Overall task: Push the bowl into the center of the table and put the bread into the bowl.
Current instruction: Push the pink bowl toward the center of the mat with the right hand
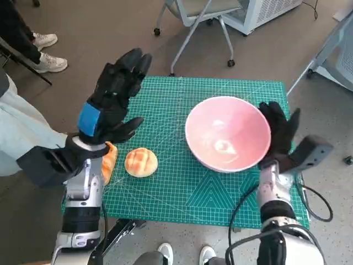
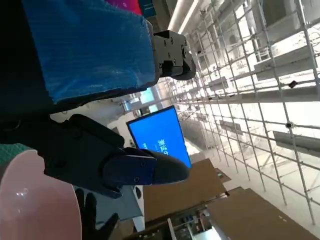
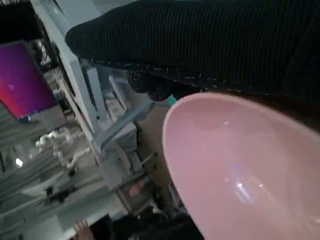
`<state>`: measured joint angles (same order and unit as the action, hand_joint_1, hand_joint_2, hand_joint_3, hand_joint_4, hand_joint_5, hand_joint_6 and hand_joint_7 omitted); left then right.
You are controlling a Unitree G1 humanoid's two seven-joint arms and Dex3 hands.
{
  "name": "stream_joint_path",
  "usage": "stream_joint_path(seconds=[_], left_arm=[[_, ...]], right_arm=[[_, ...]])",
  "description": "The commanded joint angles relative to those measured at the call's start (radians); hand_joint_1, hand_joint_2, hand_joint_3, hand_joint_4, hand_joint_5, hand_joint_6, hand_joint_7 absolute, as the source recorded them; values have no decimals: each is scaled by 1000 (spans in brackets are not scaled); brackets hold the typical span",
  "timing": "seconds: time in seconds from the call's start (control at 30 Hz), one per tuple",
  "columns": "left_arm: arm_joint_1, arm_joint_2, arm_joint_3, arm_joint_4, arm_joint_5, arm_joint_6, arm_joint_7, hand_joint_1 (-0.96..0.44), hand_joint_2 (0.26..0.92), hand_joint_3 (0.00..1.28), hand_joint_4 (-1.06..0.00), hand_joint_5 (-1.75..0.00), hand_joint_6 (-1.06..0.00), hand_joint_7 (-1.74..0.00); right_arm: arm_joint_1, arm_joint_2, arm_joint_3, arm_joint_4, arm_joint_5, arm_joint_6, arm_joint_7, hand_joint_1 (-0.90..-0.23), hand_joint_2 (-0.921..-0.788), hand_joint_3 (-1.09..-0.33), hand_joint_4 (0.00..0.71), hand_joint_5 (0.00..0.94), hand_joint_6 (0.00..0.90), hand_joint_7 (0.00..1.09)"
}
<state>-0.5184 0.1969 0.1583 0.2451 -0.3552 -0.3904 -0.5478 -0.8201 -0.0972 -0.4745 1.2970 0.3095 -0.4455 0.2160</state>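
The right hand [image 1: 280, 134], fingers spread and apparently flat against the bowl [image 1: 228, 133], pushes it across the surface [image 1: 165, 187]; the left hand [image 1: 113, 99] hovers open (empty) above the bread [image 1: 141, 162].

On the table [image 1: 165, 193] the bowl [image 1: 228, 133] stands toward the right side, and the bread [image 1: 141, 162] lies to its left, near the left edge, apart from the bowl. The right hand [image 1: 280, 132] is against the right wall of the bowl. The left hand [image 1: 113, 99] is raised over the left part of the table, behind the bread.
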Motion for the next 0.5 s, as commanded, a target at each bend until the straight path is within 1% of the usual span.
stream_joint_path(seconds=[0.03, 0.23, 0.5], left_arm=[[28, 13, 9, -30, -3, 18, 11, -677, 921, 315, -139, -16, 1, -468], [44, 21, 15, -53, 0, 30, 24, -668, 921, 313, -141, -16, 1, -471], [60, 26, 21, -76, 3, 43, 43, -688, 921, 306, -140, -13, 1, -492]], right_arm=[[-9, 28, -5, 18, 3, 27, 10, -578, -921, -884, 146, 9, 213, 224], [-27, 48, -9, 23, 6, 44, 23, -584, -921, -871, 152, 9, 221, 221], [-46, 73, -13, 26, 5, 60, 31, -560, -921, -869, 152, 6, 230, 213]])
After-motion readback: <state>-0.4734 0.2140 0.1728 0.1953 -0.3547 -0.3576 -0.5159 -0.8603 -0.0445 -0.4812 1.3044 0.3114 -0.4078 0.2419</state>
